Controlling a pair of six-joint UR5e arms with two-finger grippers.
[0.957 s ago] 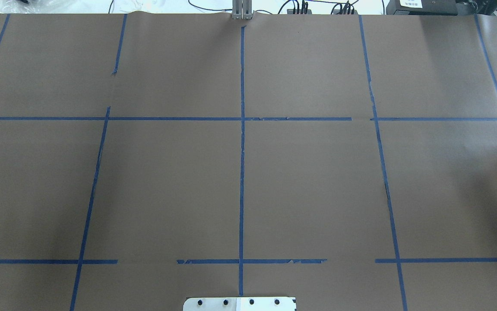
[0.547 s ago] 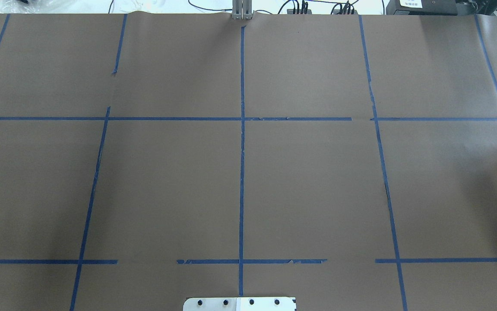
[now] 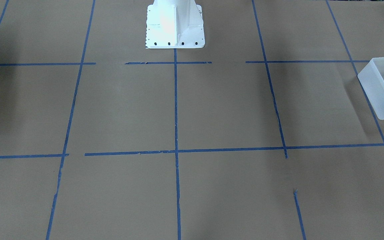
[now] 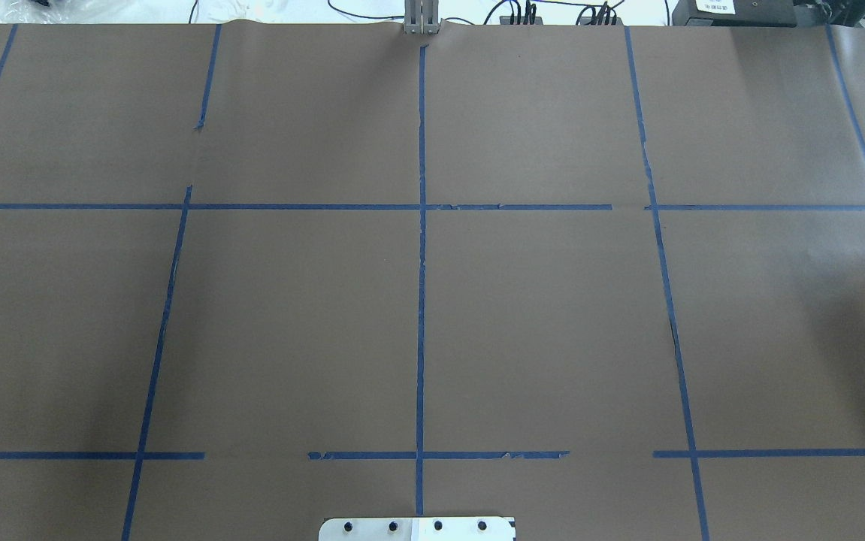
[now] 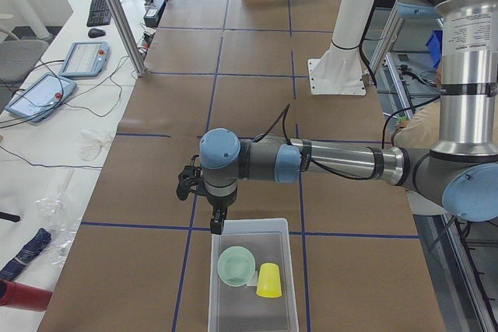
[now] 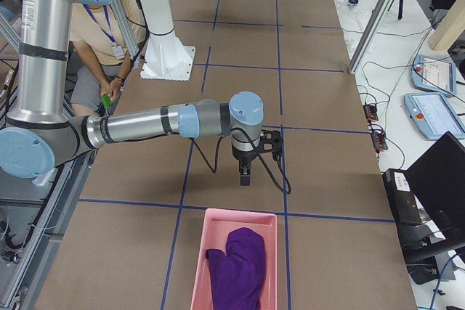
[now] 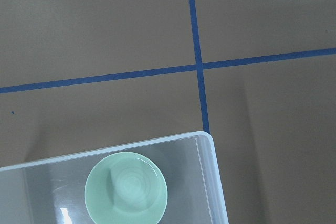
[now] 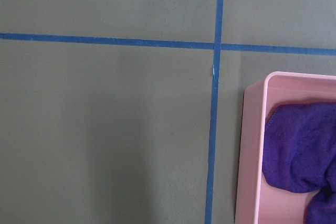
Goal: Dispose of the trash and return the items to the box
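No shift: round bowl (image 7: 126,187), frosted box (image 7: 214,182)

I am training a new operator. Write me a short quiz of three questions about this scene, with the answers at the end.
1. True or false: the bowl and the cup are both inside the box.
2. What lies in the pink bin? A) a purple cloth B) a yellow cup C) a green bowl
3. Which arm's pincer hangs at the box's rim, the left or the right?

Key: 1 true; 2 A; 3 the left.
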